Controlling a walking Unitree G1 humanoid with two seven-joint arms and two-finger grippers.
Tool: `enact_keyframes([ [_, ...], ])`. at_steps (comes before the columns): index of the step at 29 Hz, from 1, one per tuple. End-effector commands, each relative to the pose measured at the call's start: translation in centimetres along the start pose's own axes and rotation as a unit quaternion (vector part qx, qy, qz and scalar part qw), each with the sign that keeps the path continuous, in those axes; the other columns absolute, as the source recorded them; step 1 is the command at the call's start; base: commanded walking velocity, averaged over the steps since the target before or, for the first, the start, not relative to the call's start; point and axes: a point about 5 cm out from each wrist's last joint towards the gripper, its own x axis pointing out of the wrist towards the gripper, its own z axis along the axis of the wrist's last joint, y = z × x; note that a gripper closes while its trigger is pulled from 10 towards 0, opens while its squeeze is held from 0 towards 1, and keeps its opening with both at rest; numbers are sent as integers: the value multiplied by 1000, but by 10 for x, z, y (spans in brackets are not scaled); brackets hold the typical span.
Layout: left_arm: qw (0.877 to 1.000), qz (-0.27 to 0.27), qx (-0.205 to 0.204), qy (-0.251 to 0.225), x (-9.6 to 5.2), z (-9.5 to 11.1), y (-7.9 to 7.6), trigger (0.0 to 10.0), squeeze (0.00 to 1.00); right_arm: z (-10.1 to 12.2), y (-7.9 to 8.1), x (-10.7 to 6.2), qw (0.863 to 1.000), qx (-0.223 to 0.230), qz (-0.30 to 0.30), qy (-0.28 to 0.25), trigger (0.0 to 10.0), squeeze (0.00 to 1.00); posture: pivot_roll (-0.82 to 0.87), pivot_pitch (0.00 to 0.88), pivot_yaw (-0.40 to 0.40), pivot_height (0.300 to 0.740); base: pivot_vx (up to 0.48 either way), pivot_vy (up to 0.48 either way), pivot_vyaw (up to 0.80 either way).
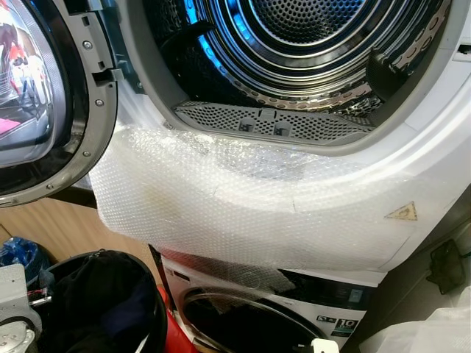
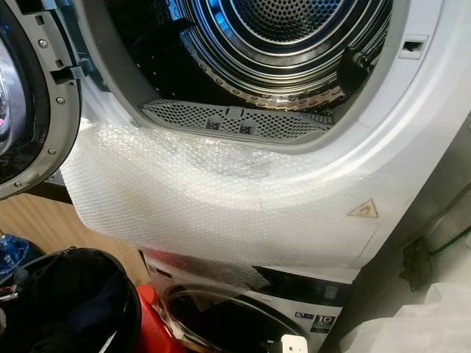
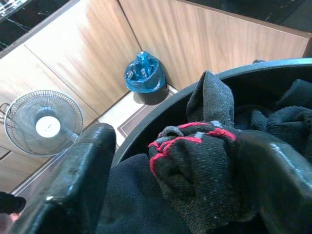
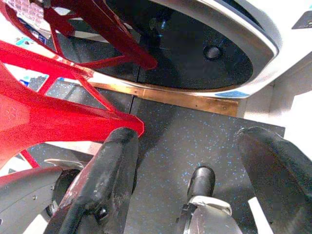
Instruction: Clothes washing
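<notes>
The upper machine's steel drum (image 1: 294, 44) stands open, its round door (image 1: 44, 95) swung out to the left. Bubble wrap (image 1: 243, 206) covers the white front below the opening. A black laundry basket (image 1: 103, 301) full of dark clothes sits at the lower left. In the left wrist view my left gripper (image 3: 175, 141) is open over that basket. A black sock with red trim (image 3: 195, 161) lies between its fingers (image 3: 83, 170), against one of them. My right gripper (image 4: 185, 136) hangs open and holds nothing, low over the dark speckled floor (image 4: 180, 126).
A second front-loading machine (image 1: 250, 316) sits under the open one, with a red frame (image 4: 53, 107) beside it. A blue-lined bin (image 3: 144, 73) and a fan (image 3: 44, 122) stand by wooden panels. A white bag (image 1: 434, 331) lies at lower right.
</notes>
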Motion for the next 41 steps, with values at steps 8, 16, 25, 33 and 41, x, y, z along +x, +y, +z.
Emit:
enact_keyframes([
  [8,1000,13,24,-3,3,2,0,10000,0,1,3,0,1000,1,4,2,10000,0,211,0,65,740,0,0,0],
  [16,998,0,62,15,6,-5,-1,10000,0,0,2,0,1000,2,3,2,10000,0,206,0,63,740,0,0,0],
  [25,996,-36,80,30,8,-11,-10,10000,0,0,0,0,1000,2,0,2,10000,0,204,0,62,740,0,0,0],
  [33,991,-98,71,52,8,-18,-24,10000,0,0,0,0,1000,-3,1,1,10000,0,201,0,62,740,0,0,0],
  [41,992,-97,73,45,9,-16,-24,0,0,0,0,0,1000,-2,1,1,10000,0,199,0,63,740,0,0,0],
])
